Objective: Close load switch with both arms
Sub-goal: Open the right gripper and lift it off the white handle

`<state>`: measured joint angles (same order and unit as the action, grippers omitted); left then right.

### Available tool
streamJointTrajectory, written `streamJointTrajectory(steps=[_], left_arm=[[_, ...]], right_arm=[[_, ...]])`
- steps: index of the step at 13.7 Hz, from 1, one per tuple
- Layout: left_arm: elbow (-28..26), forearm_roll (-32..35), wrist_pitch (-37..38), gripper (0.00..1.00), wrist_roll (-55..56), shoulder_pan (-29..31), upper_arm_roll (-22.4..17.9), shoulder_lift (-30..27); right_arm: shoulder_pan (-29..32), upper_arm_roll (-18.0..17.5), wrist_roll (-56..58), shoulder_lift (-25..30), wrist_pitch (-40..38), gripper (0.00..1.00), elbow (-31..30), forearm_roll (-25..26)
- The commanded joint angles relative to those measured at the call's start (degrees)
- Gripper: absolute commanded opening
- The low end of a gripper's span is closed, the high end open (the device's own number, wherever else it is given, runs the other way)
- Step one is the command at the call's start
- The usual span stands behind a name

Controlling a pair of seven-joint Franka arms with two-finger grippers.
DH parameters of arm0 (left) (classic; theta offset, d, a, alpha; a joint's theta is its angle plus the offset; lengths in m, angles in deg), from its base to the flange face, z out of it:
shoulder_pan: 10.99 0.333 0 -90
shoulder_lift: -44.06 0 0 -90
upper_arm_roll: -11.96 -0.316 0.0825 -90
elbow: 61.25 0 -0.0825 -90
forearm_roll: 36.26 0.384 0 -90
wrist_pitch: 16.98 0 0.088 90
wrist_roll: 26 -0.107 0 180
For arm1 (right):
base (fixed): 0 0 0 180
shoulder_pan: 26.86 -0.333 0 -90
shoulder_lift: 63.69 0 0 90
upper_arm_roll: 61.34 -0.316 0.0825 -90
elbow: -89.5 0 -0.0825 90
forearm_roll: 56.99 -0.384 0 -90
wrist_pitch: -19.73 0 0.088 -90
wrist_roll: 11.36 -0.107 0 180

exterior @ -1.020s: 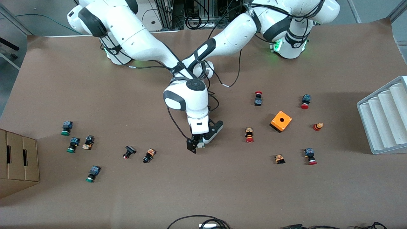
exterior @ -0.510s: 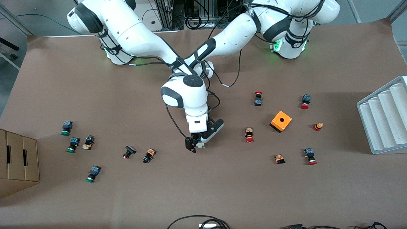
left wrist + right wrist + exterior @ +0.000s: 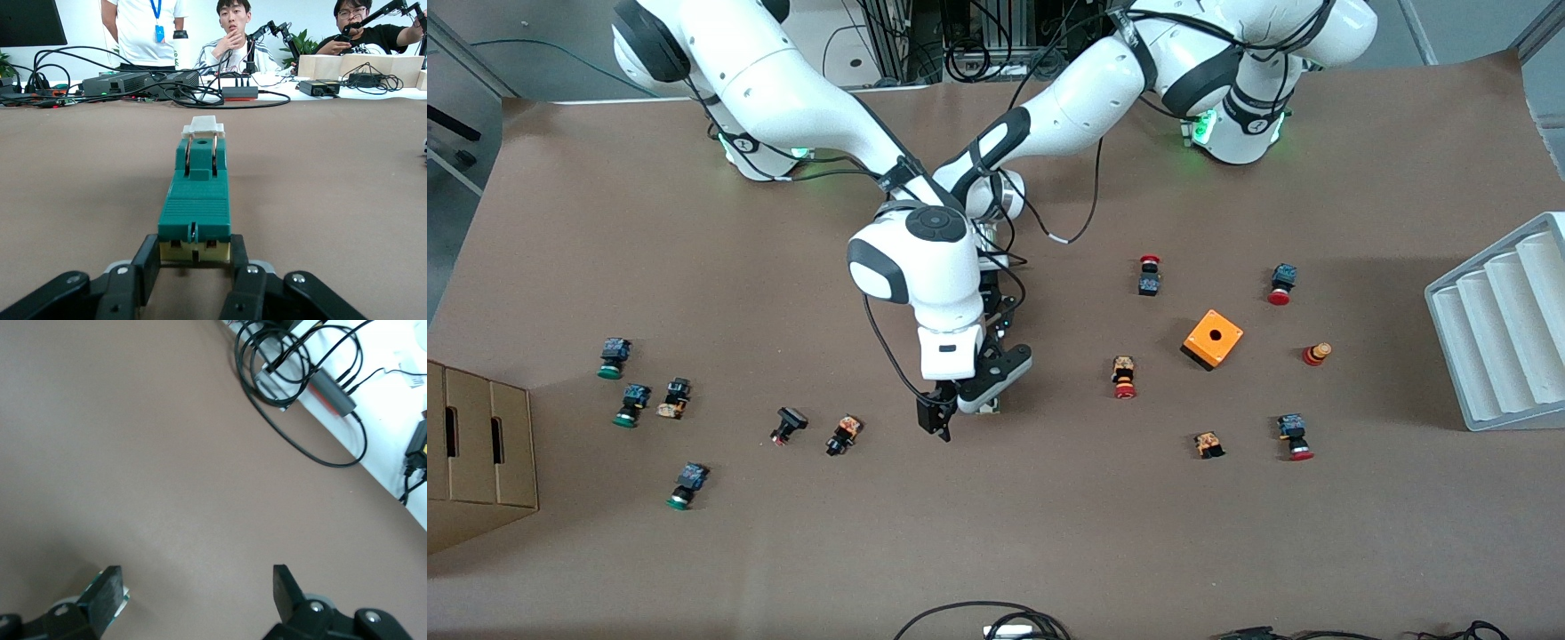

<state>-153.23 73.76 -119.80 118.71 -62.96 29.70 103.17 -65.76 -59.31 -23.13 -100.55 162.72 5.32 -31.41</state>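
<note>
The load switch (image 3: 195, 200) lies flat mid-table, its end clamped between the closed fingers of the left gripper (image 3: 195, 270). The right gripper (image 3: 935, 418) hangs just beside it toward the right arm's end, jaws spread wide and empty. The orange box (image 3: 1213, 339) with a hole holds nothing visible; the white ridged tray (image 3: 1503, 324) likewise, with push buttons (image 3: 1124, 377) scattered around.

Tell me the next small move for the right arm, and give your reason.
Probably lift the right gripper a little higher and draw it clear of the load switch. Its fingers are open with only bare table between them, so it holds nothing, and the white lever lies flat on the switch. The left gripper is shut on the load switch's end, pinning it to the table.
</note>
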Motion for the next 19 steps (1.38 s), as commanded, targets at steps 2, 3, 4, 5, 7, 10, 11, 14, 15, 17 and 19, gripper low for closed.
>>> streamJointTrajectory(steps=[2, 3, 4, 5, 7, 10, 11, 14, 15, 17, 19], left_arm=[[2.8, 0.7, -2.2, 0.35, -0.9, 0.1, -1.4, 2.2], [2.8, 0.7, -2.2, 0.36, -0.9, 0.1, -1.4, 2.3], [2.8, 0.7, -2.2, 0.36, -0.9, 0.1, -1.4, 2.3], [2.9, 0.7, -2.2, 0.36, -0.9, 0.1, -1.4, 2.3], [2.8, 0.7, -2.2, 0.37, -0.9, 0.1, -1.4, 2.3], [2.9, 0.7, -2.1, 0.47, -0.9, 0.1, -1.4, 2.2], [2.9, 0.7, -2.1, 0.61, -1.0, 0.1, -1.4, 2.2], [2.9, 0.6, -2.1, 0.85, -1.3, -0.1, -1.4, 2.2], [2.9, 0.6, -2.1, 0.86, -1.3, -0.1, -1.4, 2.2], [2.9, 0.6, -2.1, 0.85, -1.1, -0.1, -1.4, 2.2], [2.9, 0.6, -2.1, 0.83, -1.1, -0.1, -1.4, 2.2]], right_arm=[[0.3, -0.3, 0.3, 3.3, -2.5, 1.0, -0.6, -1.7], [0.9, -0.4, 0.6, 3.9, -2.9, 1.0, -0.6, -1.7], [1.0, -0.4, 0.5, 4.5, -3.1, 1.0, -0.6, -1.8], [1.4, -0.4, 0.5, 4.9, -3.2, 1.0, -0.6, -2.2], [2.4, -0.4, 0.8, 6.3, -3.9, 1.0, -0.7, -6.2], [3.8, -0.4, 0.9, 7.5, -4.5, 1.0, -0.7, -9.5], [3.8, -0.4, 0.8, 7.7, -4.6, 1.0, -0.6, -9.6], [4.4, -0.3, 0.7, 8.5, -5.0, 1.0, -0.7, -12.5], [5.1, -0.3, 0.7, 9.1, -6.5, 1.0, -0.6, -14.8], [5.8, -0.3, 0.7, 10.6, -8.6, 1.0, -0.6, -16.8], [8.0, -0.6, 0.7, 11.4, -10.9, 1.0, -0.6, -17.0]])
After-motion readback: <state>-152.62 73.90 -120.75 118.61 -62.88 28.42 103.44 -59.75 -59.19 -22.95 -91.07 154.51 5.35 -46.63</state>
